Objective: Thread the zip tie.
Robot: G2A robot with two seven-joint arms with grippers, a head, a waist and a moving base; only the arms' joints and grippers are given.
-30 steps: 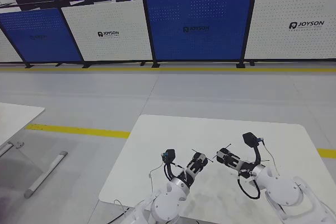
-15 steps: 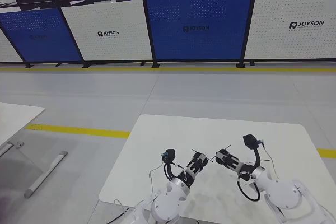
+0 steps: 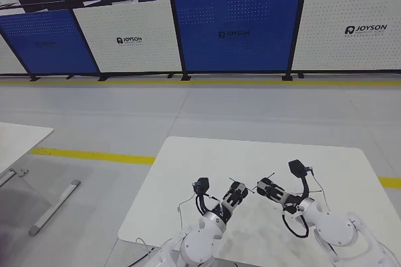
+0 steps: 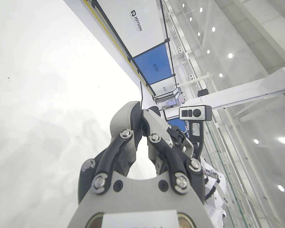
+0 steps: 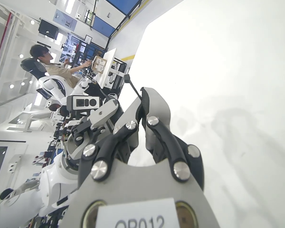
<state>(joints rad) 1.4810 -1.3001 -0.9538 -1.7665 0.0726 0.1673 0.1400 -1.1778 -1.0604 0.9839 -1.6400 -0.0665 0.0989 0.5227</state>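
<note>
A white rectangular table [image 3: 187, 173] with rounded corners is seen from above. Both arms are held over the half of it nearest the robot. The left gripper [image 3: 239, 192] and the right gripper [image 3: 264, 187] are pointed toward each other, tips near but apart, with a small gap of bare tabletop between them.

Right wrist view: the right gripper [image 5: 142, 100] is fully closed. A thin black plastic zip tie [image 5: 133, 87] is pinched between its grey fingertips [image 5: 156, 103]. The tie's small square head is stuck out past the tips, tilted away from the gripper axis. Part of the tie is hidden between the pads.

Left wrist view: the left gripper [image 4: 141, 112] is also fully closed, with its pads pressed together. A thin black strip [image 4: 140, 92] is clamped at the tips, and a short straight length pokes out beyond them. Whether this strip is the tail of the same zip tie cannot be told, as the part between the grippers is too fine to be followed in the top view. Neither gripper is in contact with the tabletop.

Behind the table, grey floor is crossed by a yellow painted line [image 3: 93, 155]. A row of blue and white perforated panels [image 3: 234, 33] in black frames is stood at the far side. The corner of a second white table [image 3: 13, 137] is seen at the left edge of the top view.
</note>
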